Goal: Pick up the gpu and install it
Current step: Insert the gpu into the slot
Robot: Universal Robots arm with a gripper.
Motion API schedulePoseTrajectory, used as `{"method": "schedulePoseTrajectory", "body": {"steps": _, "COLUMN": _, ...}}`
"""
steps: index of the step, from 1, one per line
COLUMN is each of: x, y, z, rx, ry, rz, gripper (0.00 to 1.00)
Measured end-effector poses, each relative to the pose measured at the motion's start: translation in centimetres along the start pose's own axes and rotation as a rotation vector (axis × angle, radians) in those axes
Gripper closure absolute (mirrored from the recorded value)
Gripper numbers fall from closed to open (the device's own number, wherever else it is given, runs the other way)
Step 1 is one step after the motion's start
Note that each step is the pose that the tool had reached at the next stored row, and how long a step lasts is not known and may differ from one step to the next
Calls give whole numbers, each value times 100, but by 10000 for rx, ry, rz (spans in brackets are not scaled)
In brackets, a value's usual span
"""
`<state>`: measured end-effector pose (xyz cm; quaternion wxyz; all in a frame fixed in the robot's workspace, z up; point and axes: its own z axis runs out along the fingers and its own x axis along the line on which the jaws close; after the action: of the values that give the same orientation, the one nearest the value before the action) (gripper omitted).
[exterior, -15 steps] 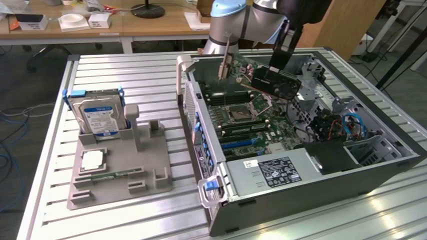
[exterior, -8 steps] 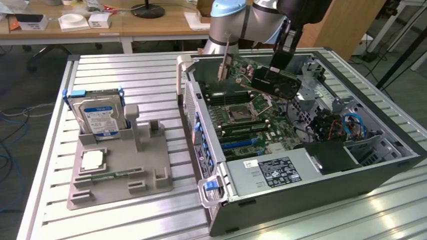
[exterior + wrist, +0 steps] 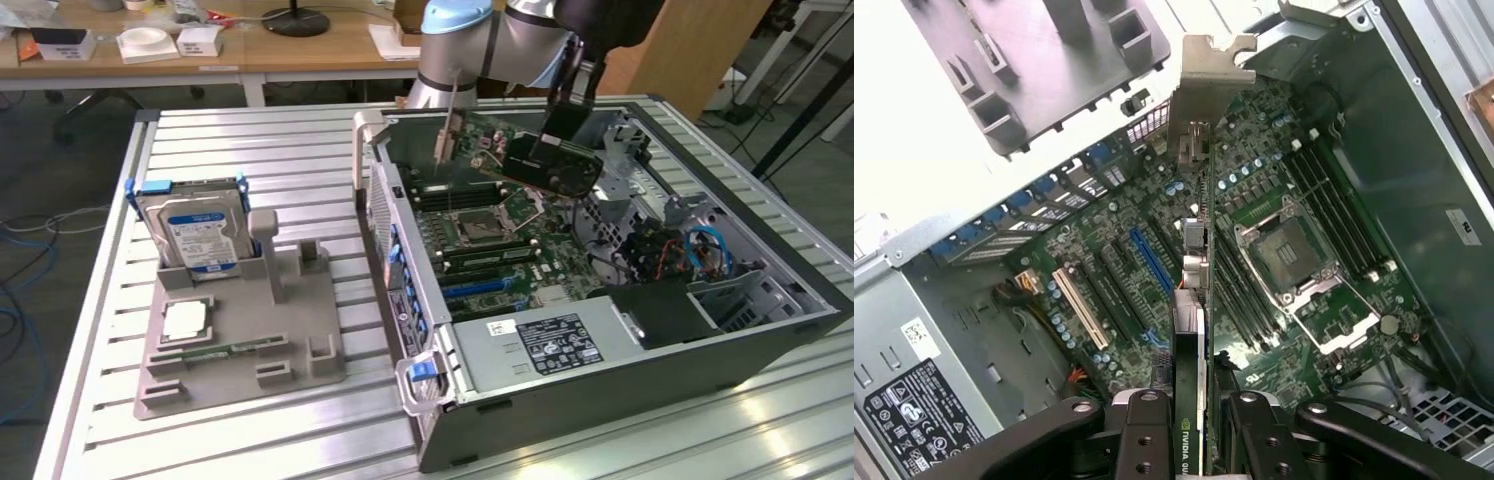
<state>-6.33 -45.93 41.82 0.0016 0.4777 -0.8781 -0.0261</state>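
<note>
Black gpu (image 3: 551,164), one item, clamped edge-on in the one pincer (image 3: 1194,425), hanging over the motherboard (image 3: 1086,250) inside the one open computer case (image 3: 641,395). Step judged: pick-up done, install in hand; seating calls for lining its lower edge squarely with a long slot. On the worktop (image 3: 240,135): one grey tray (image 3: 254,340), one hard drive (image 3: 200,235).

A grey plastic holder tray (image 3: 240,385) lies on a silver slatted metal table (image 3: 240,150). In its far slot, a hard drive with a blue-white label (image 3: 200,235) stands upright. A square silver processor chip (image 3: 184,320) lies flat on the tray, with a narrow green memory stick (image 3: 220,352) just beside it. Behind the table stands a wooden desk (image 3: 320,45).
</note>
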Motion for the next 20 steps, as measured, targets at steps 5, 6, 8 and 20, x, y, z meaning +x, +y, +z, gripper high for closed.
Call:
{"method": "schedulePoseTrajectory", "body": {"steps": 5, "x": -2, "y": -2, "z": 0, "rx": -7, "ry": 14, "rz": -290, "gripper": 74}}
{"method": "schedulePoseTrajectory", "body": {"steps": 6, "x": -2, "y": -3, "z": 0, "rx": -7, "ry": 17, "rz": -347, "gripper": 74}}
{"method": "schedulePoseTrajectory", "body": {"steps": 8, "x": -2, "y": -4, "z": 0, "rx": -10, "ry": 23, "rz": -466, "gripper": 74}}
{"method": "schedulePoseTrajectory", "body": {"steps": 20, "x": -4, "y": -6, "z": 0, "rx": -25, "ry": 54, "rz": -1138, "gripper": 74}}
